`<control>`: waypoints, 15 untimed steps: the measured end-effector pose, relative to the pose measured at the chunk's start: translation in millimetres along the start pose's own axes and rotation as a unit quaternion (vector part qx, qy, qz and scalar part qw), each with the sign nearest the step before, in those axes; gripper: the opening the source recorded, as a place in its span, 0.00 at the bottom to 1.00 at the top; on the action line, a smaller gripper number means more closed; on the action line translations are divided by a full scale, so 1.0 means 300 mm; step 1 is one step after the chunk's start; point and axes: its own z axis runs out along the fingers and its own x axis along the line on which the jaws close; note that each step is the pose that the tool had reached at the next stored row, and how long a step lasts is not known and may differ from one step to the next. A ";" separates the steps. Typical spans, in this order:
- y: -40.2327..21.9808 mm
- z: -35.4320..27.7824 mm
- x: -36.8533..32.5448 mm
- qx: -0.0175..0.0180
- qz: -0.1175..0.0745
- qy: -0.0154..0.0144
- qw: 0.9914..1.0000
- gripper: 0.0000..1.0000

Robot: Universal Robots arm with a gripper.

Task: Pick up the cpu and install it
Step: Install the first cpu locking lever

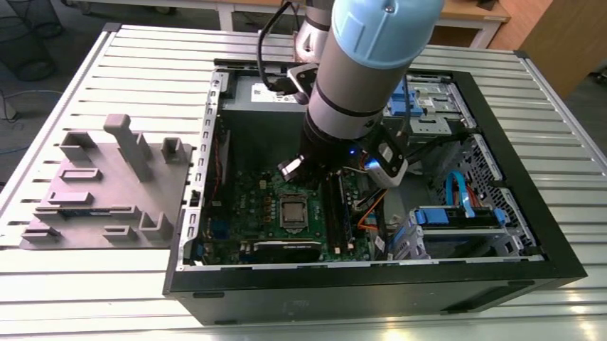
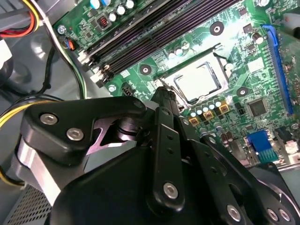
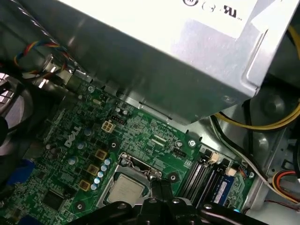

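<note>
Scanning from the exterior view's left, I see the grey moulded tray (image 1: 99, 186) lying on the slatted desk (image 1: 114, 298) at about nine o'clock from the open computer case (image 1: 531, 241). Its pockets are shaped to keep parts in fixed spots, so I can fetch them from a known place.

Moving right into the case, the green motherboard (image 1: 256, 213) lies flat on the case floor, which lets the arm come at it from above. The cpu (image 1: 293, 213) sits in the socket frame (image 1: 293, 200) near the middle of the board; in the second wrist view its pale silvery top (image 2: 197, 80) lies square inside the metal frame (image 2: 161, 84), and in the first wrist view it shows the same way (image 3: 125, 188). I judge the chip to be already seated, since it lies level within the frame and nothing holds it.

Just above it, at roughly twelve o'clock from the socket in the exterior view, the arm (image 1: 365, 78) brings the pincer (image 1: 328, 170) low over the board. In the second wrist view the pincer's tips (image 2: 165, 96) are drawn together to a narrow point just beside the frame's edge, with nothing between them. The dark memory slots (image 2: 140, 35) run alongside the socket.
</note>
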 end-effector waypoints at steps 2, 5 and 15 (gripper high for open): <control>-0.002 0.006 0.001 0.001 0.001 0.000 1.000 0.11; -0.002 0.007 0.001 0.001 0.002 0.000 1.000 0.11; -0.004 0.020 0.003 0.007 0.002 0.004 1.000 0.11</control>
